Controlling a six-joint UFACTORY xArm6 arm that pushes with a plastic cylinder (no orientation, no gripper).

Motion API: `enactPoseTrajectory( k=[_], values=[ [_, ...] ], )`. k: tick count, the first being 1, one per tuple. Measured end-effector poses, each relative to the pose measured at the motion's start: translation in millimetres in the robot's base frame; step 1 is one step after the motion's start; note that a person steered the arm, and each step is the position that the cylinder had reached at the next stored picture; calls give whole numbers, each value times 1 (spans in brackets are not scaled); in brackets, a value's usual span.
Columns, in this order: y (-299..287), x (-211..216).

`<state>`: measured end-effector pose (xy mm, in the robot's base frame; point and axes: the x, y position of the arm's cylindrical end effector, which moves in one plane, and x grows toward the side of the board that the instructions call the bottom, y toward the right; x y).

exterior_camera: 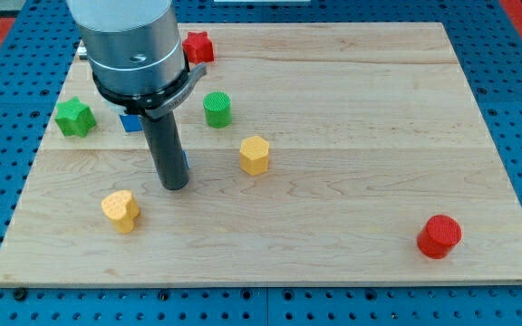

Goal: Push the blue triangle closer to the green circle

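My tip (174,186) is right against a sliver of blue triangle (186,164), mid-push. No claw, nothing held. Next: shove toward the view's top-right, to green circle (217,109).

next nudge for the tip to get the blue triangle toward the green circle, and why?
Probably a short push toward the view's upper right. My tip sits against the mostly hidden small blue block, whose shape I can't confirm, and the green round block stands in that direction, apart from it.

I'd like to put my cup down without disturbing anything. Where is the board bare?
The bare stretch lies between the yellow hexagon and the red cylinder, up to the view's top right. It is crowded around my tip: green cylinder, green star, yellow heart.
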<state>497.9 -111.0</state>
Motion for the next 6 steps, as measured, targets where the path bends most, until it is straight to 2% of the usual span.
enactPoseTrajectory(
  k=[2, 3, 4, 6],
  values=[
    [-19, -16],
    [-17, -48],
    [-29, -52],
    [-23, -86]
  ],
)
